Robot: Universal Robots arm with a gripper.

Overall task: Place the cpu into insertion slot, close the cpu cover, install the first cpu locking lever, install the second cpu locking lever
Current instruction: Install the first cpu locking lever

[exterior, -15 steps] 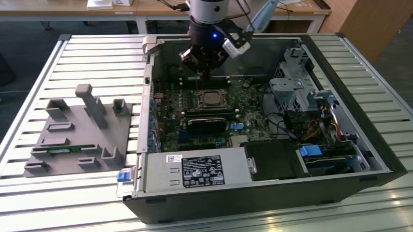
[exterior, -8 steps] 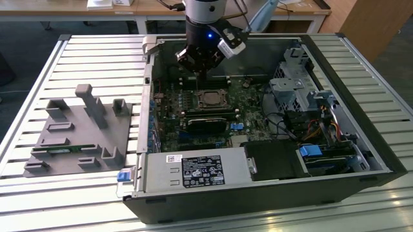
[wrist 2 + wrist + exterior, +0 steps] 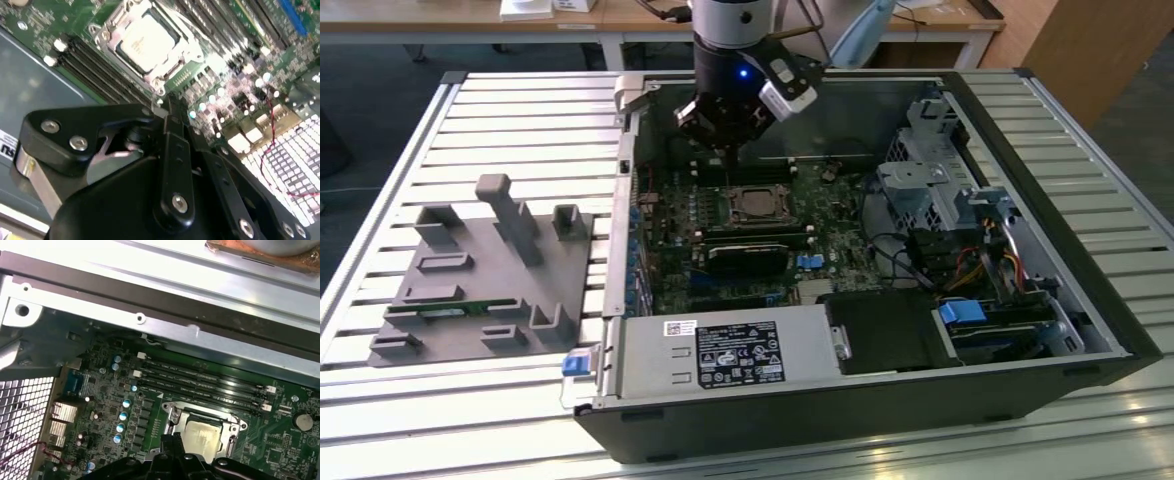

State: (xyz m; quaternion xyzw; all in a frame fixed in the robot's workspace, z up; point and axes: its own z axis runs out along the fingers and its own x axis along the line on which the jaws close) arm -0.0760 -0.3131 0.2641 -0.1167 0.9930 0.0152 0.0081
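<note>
Near insertion slot [image 3: 734,207] | hand [image 3: 724,150] vertical, fingers [image 3: 177,444] together | cpu [image 3: 145,42] seated

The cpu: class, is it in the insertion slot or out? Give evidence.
In. In the second wrist view the cpu lies flat, framed by the silver cpu cover.

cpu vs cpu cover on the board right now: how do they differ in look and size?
The cpu is a solid, dull pale-grey square; the cpu cover is an open, shinier silver frame with a large window. The cpu cover is the bigger: its frame runs around the cpu, which shows through the window in both wrist views. Shared: both are square, metallic and lie flat on the green motherboard.
</note>
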